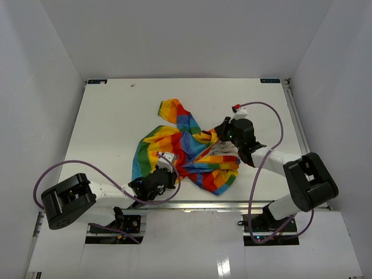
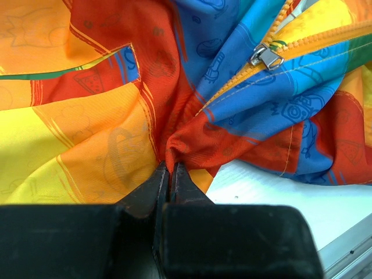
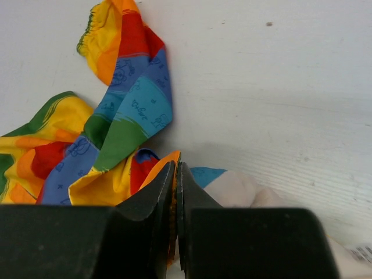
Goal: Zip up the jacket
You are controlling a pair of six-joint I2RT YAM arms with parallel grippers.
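The rainbow jacket (image 1: pixel 186 148) lies crumpled in the middle of the white table. My left gripper (image 1: pixel 168 174) sits at its near left edge, shut on a pinch of red fabric (image 2: pixel 180 145). In the left wrist view the silver zipper pull (image 2: pixel 266 56) rests on the orange zipper teeth at the upper right, apart from my fingers. My right gripper (image 1: pixel 224 136) is at the jacket's right side, shut on an orange edge of the jacket (image 3: pixel 174 160). A sleeve (image 3: pixel 131 87) stretches away to the upper left, and cream lining (image 3: pixel 238 189) shows beside the right finger.
White walls enclose the table (image 1: pixel 116 116) on three sides. Purple cables loop from both arms: one near the left base (image 1: pixel 75 165), one arching over the right arm (image 1: pixel 273 116). A metal rail (image 1: pixel 232 204) runs along the table's near edge.
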